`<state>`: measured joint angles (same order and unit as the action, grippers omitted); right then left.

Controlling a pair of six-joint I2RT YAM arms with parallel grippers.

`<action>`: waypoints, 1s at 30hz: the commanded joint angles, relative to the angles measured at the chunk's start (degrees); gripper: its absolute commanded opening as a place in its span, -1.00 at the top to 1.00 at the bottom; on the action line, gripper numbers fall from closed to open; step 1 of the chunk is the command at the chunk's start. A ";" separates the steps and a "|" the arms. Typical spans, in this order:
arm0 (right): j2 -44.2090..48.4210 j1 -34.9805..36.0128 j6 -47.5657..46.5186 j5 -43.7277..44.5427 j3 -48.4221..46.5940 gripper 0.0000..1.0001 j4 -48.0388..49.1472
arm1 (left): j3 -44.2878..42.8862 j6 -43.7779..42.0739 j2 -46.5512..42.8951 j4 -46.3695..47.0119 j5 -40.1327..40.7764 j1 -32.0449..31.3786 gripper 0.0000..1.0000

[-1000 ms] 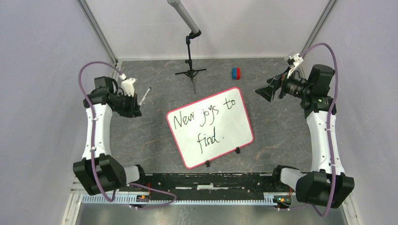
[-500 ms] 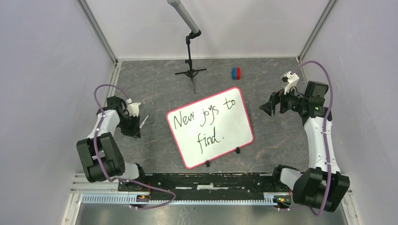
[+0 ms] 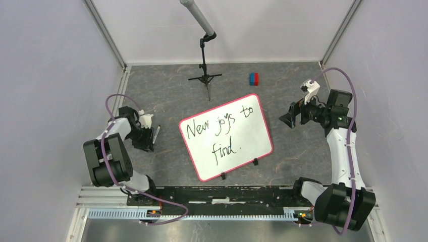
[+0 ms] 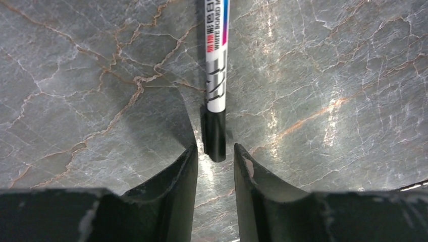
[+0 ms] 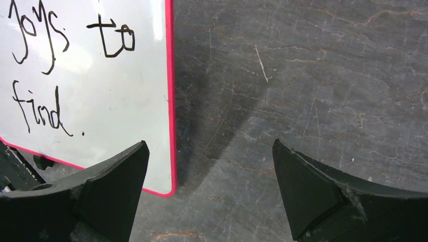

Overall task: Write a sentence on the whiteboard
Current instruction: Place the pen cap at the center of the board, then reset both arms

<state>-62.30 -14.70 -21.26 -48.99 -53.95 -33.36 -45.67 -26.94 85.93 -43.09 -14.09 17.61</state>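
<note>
Two arms, two quite different poses. Your left arm [image 3: 112,132] is folded tight near the left edge of the counter [image 3: 298,151], with its elbow set toward the near edge and its wrist tipped down at the surface. The left fingers [image 4: 171,181] stand a narrow gap apart. The black end of the marker [image 4: 216,75] lies in that gap, right at the tips. A sliver of counter shows on each side of it, so the fingers are released, not pinching. The marker rests flat on the counter, its white printed barrel running away from the fingers, well to the left of the whiteboard [image 3: 252,138].

Your right arm [image 3: 345,151] rises along the right edge, bends at the elbow and aims its wrist in toward the middle of the counter. The right fingers [image 5: 111,176] are spread wide, with the whiteboard's corner and bare counter showing between them. They sit near the whiteboard's right rim but apart from it. In the right wrist view one finger overlaps the board's corner, while the other is over bare stone.

You have the whiteboard in the middle of the counter, turned at an angle and closer to the near edge than the far one, with two black clips on its near rim. The sentence [image 3: 198,129] reads "New joys to find." in black, on two lines.
</note>
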 commanded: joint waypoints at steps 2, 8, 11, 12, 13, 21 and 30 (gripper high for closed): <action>0.25 -0.11 -0.93 -1.02 0.87 -0.96 -0.05 | 2.16 -3.17 0.20 3.36 2.14 0.37 0.19; 0.36 -0.13 -2.50 -0.94 0.95 -0.96 -1.65 | 1.99 -3.83 -1.38 2.00 2.09 0.33 -0.01; 0.31 -0.12 -3.12 -0.59 0.67 -0.96 -2.33 | 0.89 -4.32 -3.09 0.44 1.88 0.26 -0.18; 0.23 -0.07 -3.37 -0.45 0.38 -0.96 -2.56 | 0.12 -4.50 -3.76 -0.68 1.66 0.32 -0.23; -0.02 -0.09 -3.87 -0.49 -0.09 -0.96 -3.15 | -1.21 -4.64 -4.94 -1.97 1.33 0.32 -0.31; -5.65 -0.28 -8.02 2.25 -10.25 -0.96 -7.81 | -19.98 -4.20 -6.83 -15.65 -5.36 0.24 -1.00; -14.07 -6.57 -7.72 3.91 -21.39 -0.96 -5.75 | -41.05 8.38 -1.98 -19.55 -8.07 0.32 -1.00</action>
<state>-73.28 -17.82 -28.32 -46.06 -69.71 -40.34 -82.04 -25.98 82.87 -60.29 -19.68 17.67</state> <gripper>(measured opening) 0.979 0.994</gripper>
